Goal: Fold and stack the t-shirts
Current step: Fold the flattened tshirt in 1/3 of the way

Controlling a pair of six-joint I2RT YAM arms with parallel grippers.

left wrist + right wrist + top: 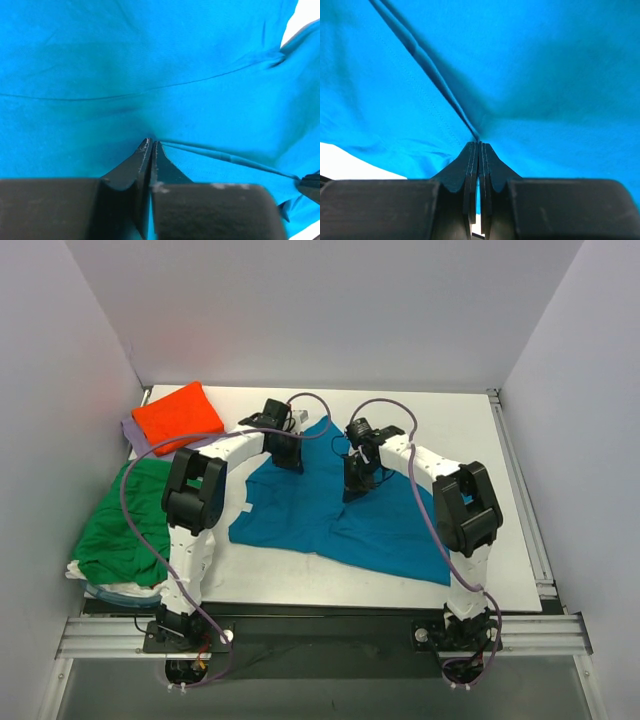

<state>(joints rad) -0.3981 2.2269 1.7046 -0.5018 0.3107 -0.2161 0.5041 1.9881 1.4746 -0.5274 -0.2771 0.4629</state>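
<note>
- Teal shirt (300, 520) lies spread over the middle of the table (460, 430), rumpled, with its near-right corner close to the front edge.
- Left gripper (287, 460) is down on the far-left part of the teal shirt.
- In the left wrist view its fingertips (142, 152) are pressed tight together, and a raised crease of teal cloth runs right into the tips. It has the cloth pinched.
- Right gripper (356, 483) is down on the far-middle part of the same shirt, just beside the left one.
- In the right wrist view those fingertips (470, 156) are clamped too. A stitched fold runs straight down into them, and a sliver of teal shows between the pads.
- So both tools are closed, each nipping a bit of the teal shirt.
- Orange shirt (178, 417) sits folded in the far-left corner, on top of a lavender shirt (129, 430) that peeks out at its left side.
- Green shirt (125, 525) is heaped at the left edge, hanging partly off the table.
- White shirt (105, 589) shows under the green shirt's near edge.
</note>
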